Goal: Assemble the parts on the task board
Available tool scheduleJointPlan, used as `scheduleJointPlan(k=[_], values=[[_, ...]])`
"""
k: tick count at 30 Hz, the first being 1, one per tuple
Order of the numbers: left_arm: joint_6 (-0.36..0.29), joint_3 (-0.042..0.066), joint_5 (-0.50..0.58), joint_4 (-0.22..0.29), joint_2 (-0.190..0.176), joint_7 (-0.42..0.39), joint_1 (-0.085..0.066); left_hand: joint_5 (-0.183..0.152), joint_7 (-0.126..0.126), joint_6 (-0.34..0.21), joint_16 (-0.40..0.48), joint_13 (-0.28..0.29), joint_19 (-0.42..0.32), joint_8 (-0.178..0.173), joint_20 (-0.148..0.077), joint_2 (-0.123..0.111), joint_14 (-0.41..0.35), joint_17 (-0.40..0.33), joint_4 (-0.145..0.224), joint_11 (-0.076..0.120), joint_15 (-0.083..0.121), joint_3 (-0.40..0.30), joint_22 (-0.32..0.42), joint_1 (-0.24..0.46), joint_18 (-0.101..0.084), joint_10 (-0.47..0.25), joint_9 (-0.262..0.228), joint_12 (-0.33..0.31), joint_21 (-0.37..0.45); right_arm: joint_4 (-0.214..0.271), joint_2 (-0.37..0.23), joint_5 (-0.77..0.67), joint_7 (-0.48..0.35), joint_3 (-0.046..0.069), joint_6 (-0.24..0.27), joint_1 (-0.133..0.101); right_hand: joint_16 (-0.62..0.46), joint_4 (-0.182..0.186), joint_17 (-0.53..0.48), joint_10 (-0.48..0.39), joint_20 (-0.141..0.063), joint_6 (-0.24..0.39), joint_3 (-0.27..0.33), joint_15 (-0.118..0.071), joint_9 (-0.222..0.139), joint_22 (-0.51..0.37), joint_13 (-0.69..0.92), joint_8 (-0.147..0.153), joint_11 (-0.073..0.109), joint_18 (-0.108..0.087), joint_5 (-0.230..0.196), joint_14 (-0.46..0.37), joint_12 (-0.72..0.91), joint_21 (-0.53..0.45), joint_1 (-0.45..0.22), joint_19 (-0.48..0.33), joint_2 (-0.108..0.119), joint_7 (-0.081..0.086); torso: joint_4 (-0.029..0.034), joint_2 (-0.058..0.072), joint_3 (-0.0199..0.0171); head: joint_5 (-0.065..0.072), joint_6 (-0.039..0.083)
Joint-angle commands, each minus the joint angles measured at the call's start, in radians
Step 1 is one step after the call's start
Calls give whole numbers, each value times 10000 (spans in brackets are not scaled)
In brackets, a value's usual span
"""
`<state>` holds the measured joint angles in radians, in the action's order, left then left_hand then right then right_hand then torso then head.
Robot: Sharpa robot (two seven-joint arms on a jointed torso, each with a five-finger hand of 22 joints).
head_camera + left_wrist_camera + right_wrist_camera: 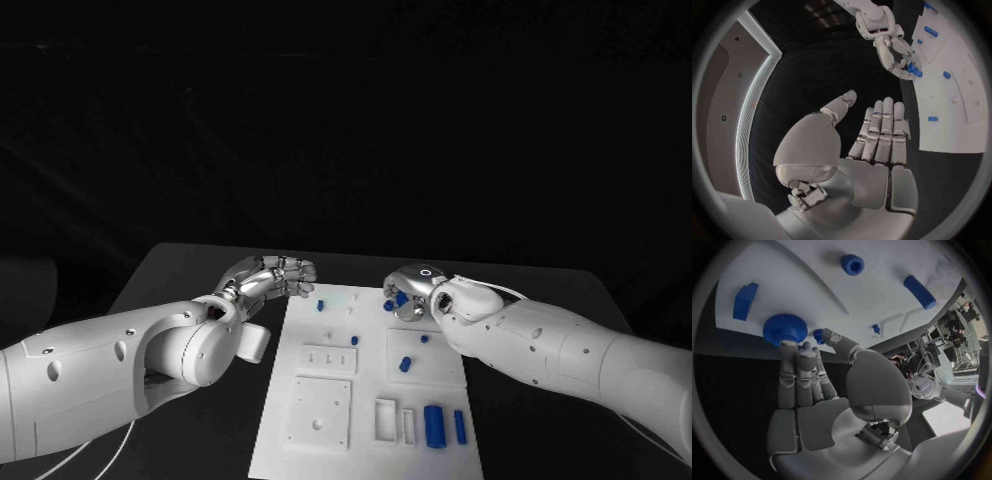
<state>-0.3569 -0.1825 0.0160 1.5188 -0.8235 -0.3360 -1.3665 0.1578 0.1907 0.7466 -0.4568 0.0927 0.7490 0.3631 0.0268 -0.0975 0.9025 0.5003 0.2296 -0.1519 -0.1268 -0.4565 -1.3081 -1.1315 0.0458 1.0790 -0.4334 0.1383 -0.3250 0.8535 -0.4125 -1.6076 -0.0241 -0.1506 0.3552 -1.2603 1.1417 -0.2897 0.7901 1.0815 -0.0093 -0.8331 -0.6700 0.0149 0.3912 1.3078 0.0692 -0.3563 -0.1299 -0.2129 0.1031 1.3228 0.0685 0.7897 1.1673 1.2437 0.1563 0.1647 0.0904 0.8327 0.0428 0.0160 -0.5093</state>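
Observation:
The white task board lies on the middle of the black table. At its far edge sits a blue knurled round part. My right hand reaches down to it, fingertips on its rim and thumb close beside, not yet pinching it. The left wrist view shows that same right hand over blue pieces at the board's edge. My left hand hovers just off the board's far left corner. Its fingers are straight, the thumb stands apart, and it holds nothing.
Loose blue parts lie on the board: two cylinders near the front right, small pegs mid-board, a block, a ring and a bar. Raised white square plates stand on the front left.

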Motion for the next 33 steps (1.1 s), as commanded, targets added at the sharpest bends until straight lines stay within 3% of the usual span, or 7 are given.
scheduleJointPlan(k=[1,7,23,33], values=[[181,11,-50,37,22,-60,-20,-59,40,56,65,-17,-49,-41,33,7,-46,7,56,-43,-43,12,-200,131,144,-30,12,-41,-33,-5,35,-324,77,1,41,9,76,-4,-37,113,-223,-33,-91,-15,14,180,18,5,18,-489,-80,-45,40,45,109,246,-4,-7,3,105,29,-23,24],[191,22,-63,54,11,-49,-36,-59,40,57,67,-18,-50,-43,33,6,-47,8,59,-43,-43,10,-200,138,145,-29,12,-45,-34,-24,48,-427,113,1,-8,28,150,-7,-133,453,-217,-237,-185,-114,57,187,96,-75,121,-489,-231,-51,159,72,82,255,-5,-52,9,174,51,-40,151],[223,30,-94,17,41,-20,-62,-61,40,57,71,-22,-52,-49,34,3,-46,10,69,-43,-43,3,-200,157,146,-29,15,-55,-36,27,108,-648,175,0,-116,45,295,5,-407,1390,-234,-920,-424,-444,216,187,473,-303,461,-489,-462,-79,452,144,-78,264,-94,-172,-108,325,65,-153,198],[227,31,-117,12,52,-9,-64,-60,39,58,73,-24,-54,-51,33,3,-45,12,78,-42,-43,-3,-201,159,148,-29,17,-61,-37,105,122,-726,233,0,-190,46,344,5,-521,1687,-253,-1161,-502,-562,303,183,714,-364,581,-489,-479,-95,530,168,-191,266,-111,-272,-128,379,83,-180,220]])
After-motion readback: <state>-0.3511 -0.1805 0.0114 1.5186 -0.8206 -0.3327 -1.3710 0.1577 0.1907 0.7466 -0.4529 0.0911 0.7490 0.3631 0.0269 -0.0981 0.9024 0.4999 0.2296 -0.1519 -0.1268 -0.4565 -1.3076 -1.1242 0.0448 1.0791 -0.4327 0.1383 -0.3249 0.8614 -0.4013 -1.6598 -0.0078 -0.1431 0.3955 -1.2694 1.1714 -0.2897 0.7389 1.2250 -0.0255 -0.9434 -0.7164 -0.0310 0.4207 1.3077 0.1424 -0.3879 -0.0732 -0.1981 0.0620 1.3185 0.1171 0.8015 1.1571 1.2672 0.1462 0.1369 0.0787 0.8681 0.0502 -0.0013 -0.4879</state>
